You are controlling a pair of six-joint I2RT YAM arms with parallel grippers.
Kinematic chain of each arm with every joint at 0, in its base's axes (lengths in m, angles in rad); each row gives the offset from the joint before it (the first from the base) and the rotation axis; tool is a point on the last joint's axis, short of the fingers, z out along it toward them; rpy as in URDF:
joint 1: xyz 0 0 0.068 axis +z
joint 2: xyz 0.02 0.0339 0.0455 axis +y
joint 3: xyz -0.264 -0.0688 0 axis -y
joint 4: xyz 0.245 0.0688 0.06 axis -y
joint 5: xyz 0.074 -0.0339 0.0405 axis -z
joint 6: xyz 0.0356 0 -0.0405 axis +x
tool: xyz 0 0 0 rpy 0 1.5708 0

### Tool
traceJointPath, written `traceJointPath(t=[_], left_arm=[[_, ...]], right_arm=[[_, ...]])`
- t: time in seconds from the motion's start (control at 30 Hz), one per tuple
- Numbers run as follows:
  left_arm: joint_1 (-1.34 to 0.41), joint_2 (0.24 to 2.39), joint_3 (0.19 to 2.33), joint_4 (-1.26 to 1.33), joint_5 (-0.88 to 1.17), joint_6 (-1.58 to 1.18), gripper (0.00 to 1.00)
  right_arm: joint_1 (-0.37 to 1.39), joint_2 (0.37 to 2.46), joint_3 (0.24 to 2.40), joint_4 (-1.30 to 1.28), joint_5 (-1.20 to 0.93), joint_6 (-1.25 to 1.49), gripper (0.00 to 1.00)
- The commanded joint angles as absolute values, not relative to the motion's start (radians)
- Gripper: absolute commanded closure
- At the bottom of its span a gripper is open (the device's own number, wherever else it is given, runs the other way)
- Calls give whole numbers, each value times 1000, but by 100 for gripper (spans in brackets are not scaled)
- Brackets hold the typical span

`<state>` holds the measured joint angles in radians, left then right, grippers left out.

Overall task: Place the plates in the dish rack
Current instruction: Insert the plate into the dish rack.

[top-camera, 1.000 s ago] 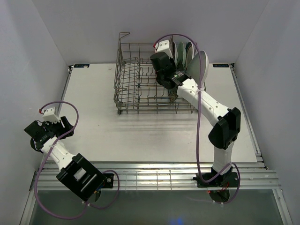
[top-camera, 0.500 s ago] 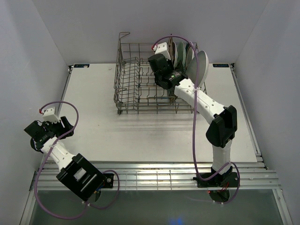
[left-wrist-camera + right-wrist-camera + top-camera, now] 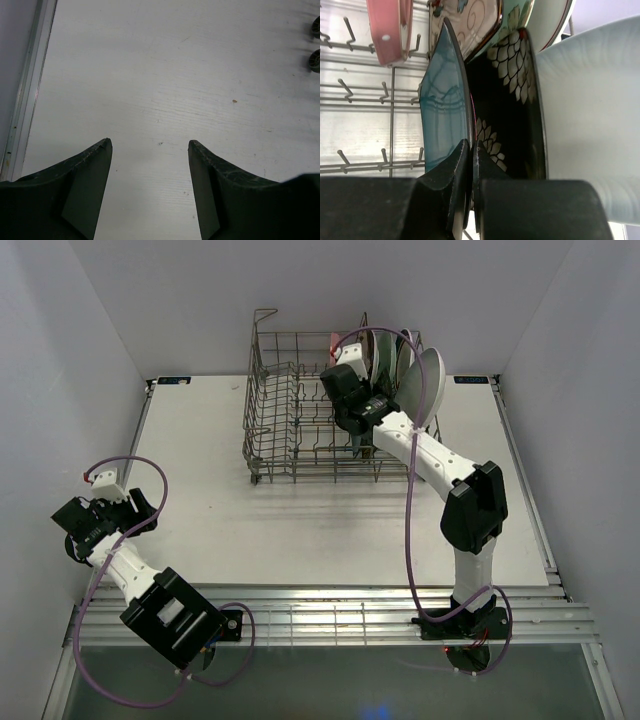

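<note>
My right gripper (image 3: pixel 471 145) is down inside the right end of the dish rack (image 3: pixel 290 410), fingers pressed almost together on the thin rim of the dark teal plate (image 3: pixel 442 115). That plate stands on edge among the rack's tines. Just behind it, on the side away from the empty slots, stands the black floral plate (image 3: pixel 507 115), its face very close to the teal one (I cannot tell whether they touch). Beyond that is the large white oval plate (image 3: pixel 590 110), the outermost of the row, leaning at the rack's right end. Further along the row I see a cream floral square plate (image 3: pixel 467 25), and a pink dotted plate (image 3: pixel 390 30) in the next slot toward the open part of the rack. All these plates are upright in the rack, while its left half shows only bare wire.

My left gripper (image 3: pixel 150 145) is well apart from all this, near the table's (image 3: pixel 175 75) left edge, jaws spread wide and holding nothing, above bare white tabletop.
</note>
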<state>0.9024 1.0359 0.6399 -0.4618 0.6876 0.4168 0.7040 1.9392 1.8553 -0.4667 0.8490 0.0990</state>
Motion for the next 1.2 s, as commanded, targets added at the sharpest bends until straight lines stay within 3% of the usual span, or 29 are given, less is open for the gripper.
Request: traceJointPath(t=[0.0,0.4,0.63,0.9,1.17], left_arm=[[908,1009,638,-440,707,411,27],[910,1006,638,-440,707,410,27],[908,1008,638,-440,709,411,27],[908,1005,637,-439,707,410,27],[908,1006,638,-439,709,410,27]], right_arm=[[693,1875,1844,-345,904,129,92],[693,1847,1749,-334,897,196,92],[693,1819,1697,-331,911,213,85],[695,1773,1663,-321,900,210,75],[709,1737,1678,-336,888,198,56]])
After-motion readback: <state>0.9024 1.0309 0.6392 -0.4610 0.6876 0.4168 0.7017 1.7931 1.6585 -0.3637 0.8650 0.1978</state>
